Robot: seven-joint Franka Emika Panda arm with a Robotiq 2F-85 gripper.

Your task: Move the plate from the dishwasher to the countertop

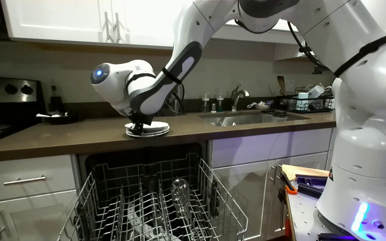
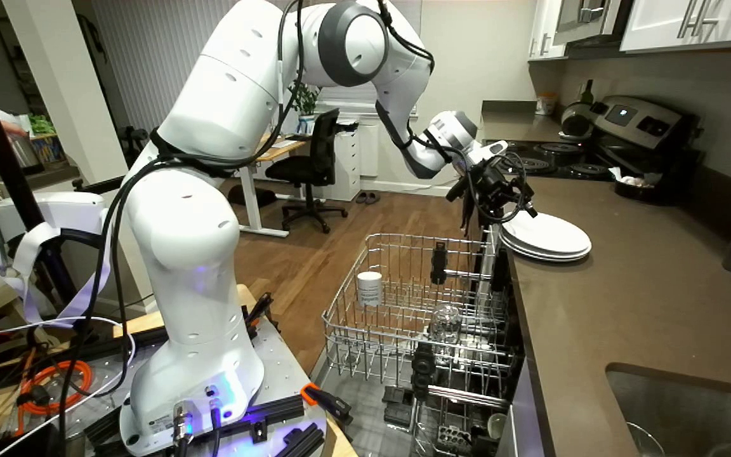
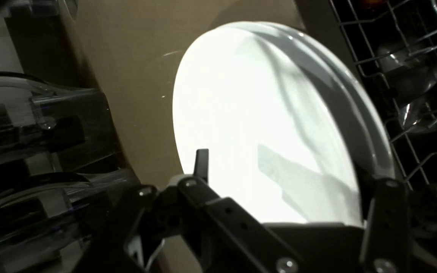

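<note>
In an exterior view, a black two-fingered gripper (image 1: 138, 129), jaws parted, is at the left side of a white round ceramic plate (image 1: 156, 125) topping a stack (image 1: 150, 134) on the smooth brown countertop (image 1: 188, 124); rightward, a grey metal sink (image 1: 241, 119).

In an exterior view I see wood floor (image 2: 343, 231), a chair (image 2: 322, 149) by a desk (image 2: 280, 151), blinds (image 2: 156, 57) and a pale wall (image 2: 460, 76); in both exterior views, white cabinets (image 1: 62, 18) hang on a dimmer wall (image 1: 79, 72).
</note>
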